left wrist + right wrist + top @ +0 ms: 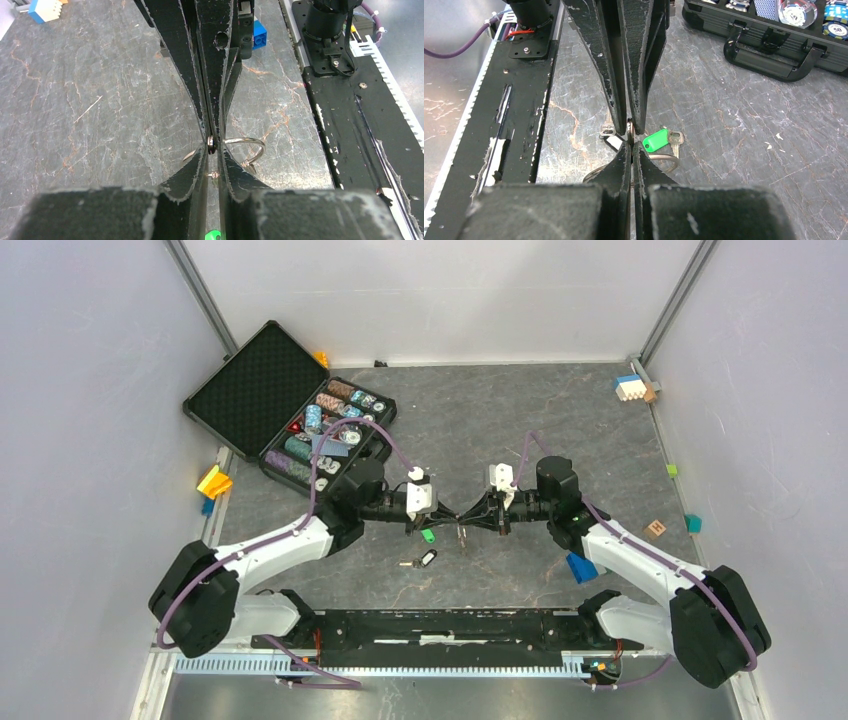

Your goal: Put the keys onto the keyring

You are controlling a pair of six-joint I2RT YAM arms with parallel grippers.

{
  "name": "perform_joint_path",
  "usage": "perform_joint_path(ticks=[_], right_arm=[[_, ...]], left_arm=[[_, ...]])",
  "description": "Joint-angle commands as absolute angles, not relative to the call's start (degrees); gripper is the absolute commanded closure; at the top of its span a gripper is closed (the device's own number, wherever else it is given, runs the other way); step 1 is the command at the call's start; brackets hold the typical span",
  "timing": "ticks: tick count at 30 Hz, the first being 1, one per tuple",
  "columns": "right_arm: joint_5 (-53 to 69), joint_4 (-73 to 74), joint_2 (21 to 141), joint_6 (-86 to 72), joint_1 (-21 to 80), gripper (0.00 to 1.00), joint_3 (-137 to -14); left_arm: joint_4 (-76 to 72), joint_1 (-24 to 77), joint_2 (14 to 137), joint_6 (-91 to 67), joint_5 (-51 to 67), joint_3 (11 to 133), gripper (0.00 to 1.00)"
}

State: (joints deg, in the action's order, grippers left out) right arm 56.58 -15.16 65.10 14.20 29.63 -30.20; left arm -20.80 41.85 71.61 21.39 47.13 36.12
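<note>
My two grippers meet tip to tip over the middle of the table. The thin silver keyring point(248, 145) hangs between them, well above the surface. My left gripper point(214, 151) is shut on the ring's wire, its fingers only a sliver apart. From the opposite side my right gripper point(631, 144) is shut on the same keyring point(666, 161). The green-headed key point(656, 140) lies flat on the table just beyond the tips. In the top view the green key point(428, 534) is below the left gripper point(450, 517). The black-headed key point(421, 560) lies a little nearer the arm bases. Neither key touches the ring.
An open black case point(250, 390) of poker chips stands at the back left, its handle point(769, 57) facing the work spot. A blue block point(580, 567) sits by the right arm. Small blocks point(632, 388) lie at the back right and a yellow one point(213, 481) at the left edge. The black base rail point(440, 628) runs along the near edge.
</note>
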Motion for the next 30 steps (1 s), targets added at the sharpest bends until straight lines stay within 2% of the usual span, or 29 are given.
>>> perform_joint_path(ticks=[1,13,18,21,25,28,30], right_arm=[[56.43,-17.14,64.21,14.15,29.62,1.0,-31.55],[56.34,-17.09,64.26,14.06,29.62,1.0,-31.55],[56.18,-16.59,64.58,14.39,29.63,1.0,-31.8],[55.69,-14.33,64.7,16.23,29.53,0.85,-32.58],[54.35,-11.78,64.21,18.2,29.14,0.58,-33.25],[53.33,-9.89,63.28,19.83,28.46,0.47,-33.98],[52.79,-8.72,62.48,20.69,27.91,0.43,-34.56]], left_arm=[[-19.93,41.79,72.21,22.91,49.3,38.37,0.83],[-19.99,41.82,72.67,22.1,49.92,39.02,0.98],[-22.22,41.84,72.62,18.69,49.39,38.02,0.98],[-22.72,41.75,71.29,16.16,46.62,37.28,0.98],[-18.17,41.2,69.48,16.47,44.15,38.7,0.98],[-12.25,40.16,68.67,16.21,41.71,41.2,0.98],[-8.66,38.98,68.26,16.19,40.88,42.95,0.98]])
